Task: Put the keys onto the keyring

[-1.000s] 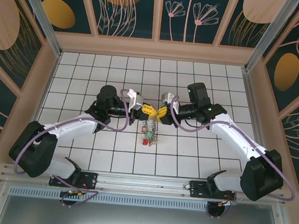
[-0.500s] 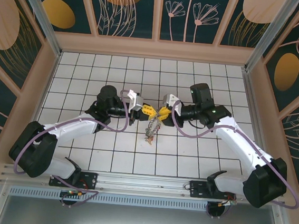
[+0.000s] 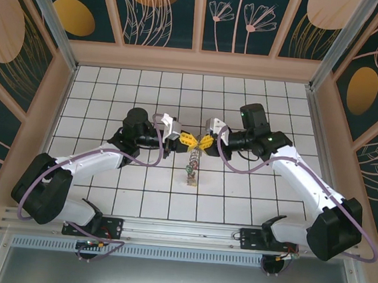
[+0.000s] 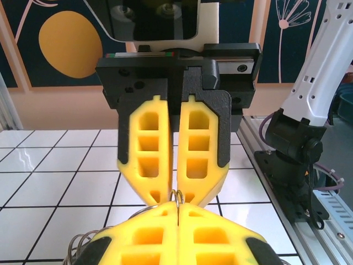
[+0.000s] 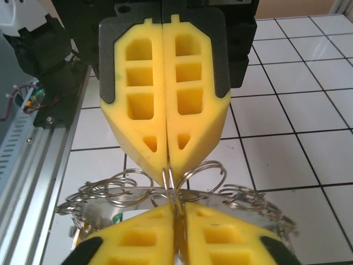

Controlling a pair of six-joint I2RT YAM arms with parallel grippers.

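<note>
Squarely tip to tip, left hand [image 3: 191,142], right hand [image 3: 200,144], both pinching keyring [image 5: 172,180], keys [image 3: 191,170] dangling

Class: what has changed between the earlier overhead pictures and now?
The hanging bunch of keys turned and now looks narrower, its red head no longer visible. The right arm's elbow shifted outward. The left end effector and right end effector stayed shut on the wire ring.

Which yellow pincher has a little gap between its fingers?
The right gripper: its fingers stay slightly apart right to the tips, pinching a wire loop. The left gripper has fingers pressed together all along.
</note>
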